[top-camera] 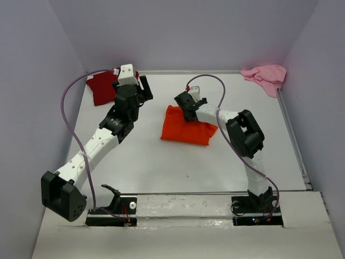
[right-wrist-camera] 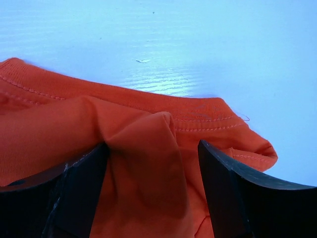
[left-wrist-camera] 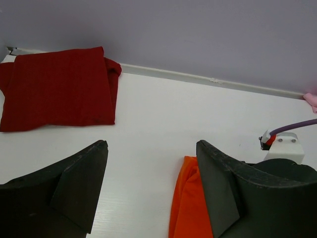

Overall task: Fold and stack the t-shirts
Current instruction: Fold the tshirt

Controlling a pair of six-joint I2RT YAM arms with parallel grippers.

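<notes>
The orange t-shirt (top-camera: 186, 128) lies roughly folded in the middle of the table (top-camera: 161, 167). From above, its far edge is covered by the right gripper (top-camera: 187, 109). The right wrist view shows that gripper's fingers (right-wrist-camera: 79, 193) spread apart with a raised fold of orange cloth between them. The frame's lower edge cuts off the fingers, so it is unclear whether they press the fold, but it does not look pinched. Left of the orange t-shirt and farther back, the dark red t-shirt (top-camera: 101, 88) lies flat against the rear wall (left-wrist-camera: 198, 34), its right side hidden from above behind the left arm. The left gripper (left-wrist-camera: 151, 146) hangs between the two, released and holding nothing. The pink t-shirt (top-camera: 265, 76) lies crumpled well to the right of the orange one and farther back.
</notes>
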